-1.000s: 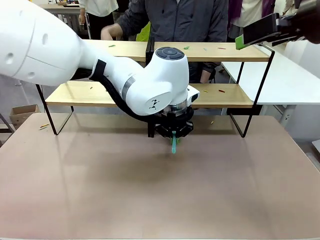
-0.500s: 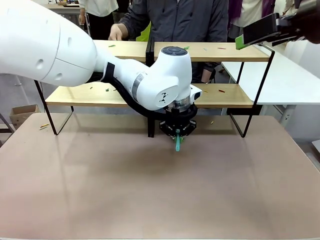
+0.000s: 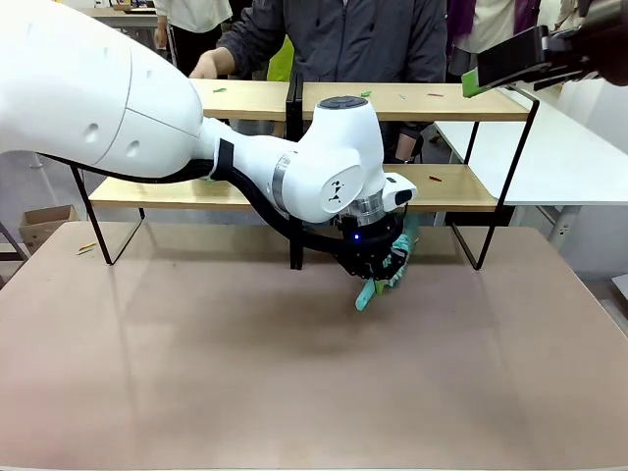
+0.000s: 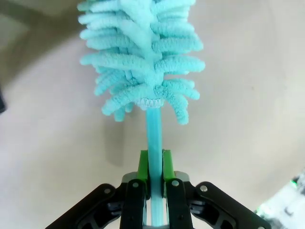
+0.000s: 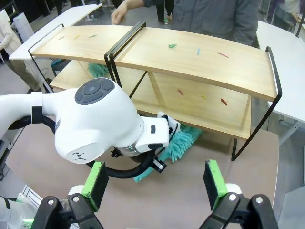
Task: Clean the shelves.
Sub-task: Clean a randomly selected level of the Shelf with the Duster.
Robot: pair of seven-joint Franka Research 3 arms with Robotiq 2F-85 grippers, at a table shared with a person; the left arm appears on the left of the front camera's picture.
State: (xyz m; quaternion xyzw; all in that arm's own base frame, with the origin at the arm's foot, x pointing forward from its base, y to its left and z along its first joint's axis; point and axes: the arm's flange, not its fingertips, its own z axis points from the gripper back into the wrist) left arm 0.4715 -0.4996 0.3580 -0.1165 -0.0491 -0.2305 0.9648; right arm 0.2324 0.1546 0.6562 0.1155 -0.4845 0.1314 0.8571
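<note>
The shelves (image 3: 442, 104) (image 5: 157, 62) stand across the far side of the table, two light wooden boards in a black frame. Small coloured scraps (image 3: 435, 179) (image 5: 172, 46) lie on both boards. My left gripper (image 3: 378, 263) (image 4: 155, 174) is shut on the thin handle of a turquoise fluffy duster (image 3: 400, 257) (image 4: 143, 57) (image 5: 178, 143). It hangs low over the table in front of the central post. The duster's head points toward the lower board's right half. My right gripper (image 3: 496, 67) (image 5: 155, 186) hovers high above the shelves' right end, fingers wide apart and holding nothing.
A person (image 3: 343, 39) stands behind the shelves with a hand (image 3: 208, 64) (image 5: 121, 10) at the upper board's left part. A white side table (image 3: 554, 157) is on the right, a cardboard box (image 3: 44, 222) on the floor at left. The beige tabletop (image 3: 294, 383) stretches in front.
My left gripper has shifted right and tilted, swinging the duster's head up toward the lower board while the handle end angles down. The person's hand has moved along the upper board.
</note>
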